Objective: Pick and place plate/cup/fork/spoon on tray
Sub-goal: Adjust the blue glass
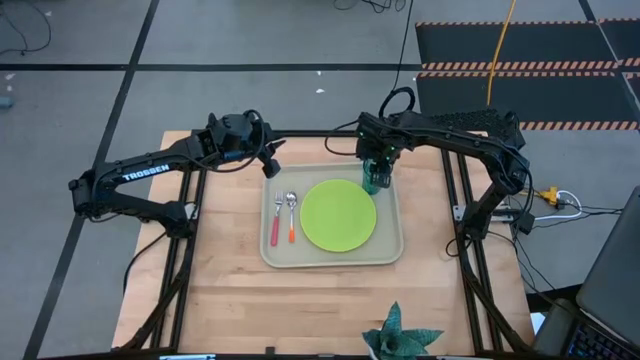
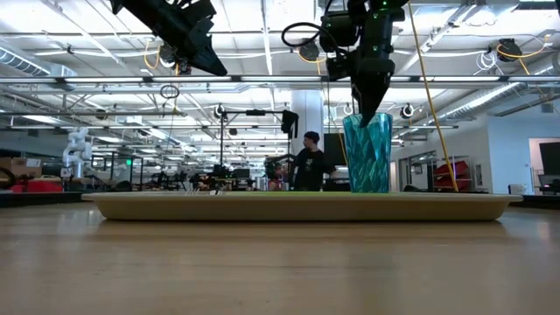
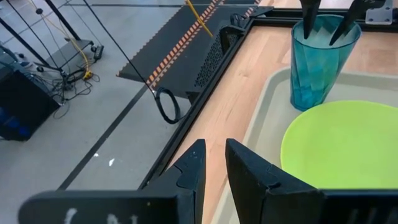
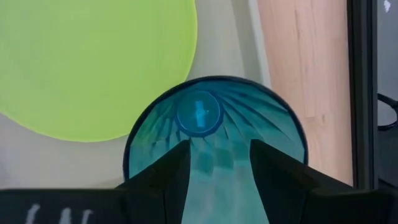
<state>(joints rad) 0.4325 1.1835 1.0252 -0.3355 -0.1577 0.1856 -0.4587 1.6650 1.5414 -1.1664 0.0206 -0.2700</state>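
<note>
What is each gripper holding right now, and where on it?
The right gripper has its fingers dipped into the mouth of the cup, which stands on the tray; an actual grip cannot be told. The left gripper holds nothing.

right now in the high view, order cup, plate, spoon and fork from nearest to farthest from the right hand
1. cup, directly under the right hand, tray's far right corner
2. plate, tray's middle
3. spoon, left of plate
4. fork, leftmost
</note>
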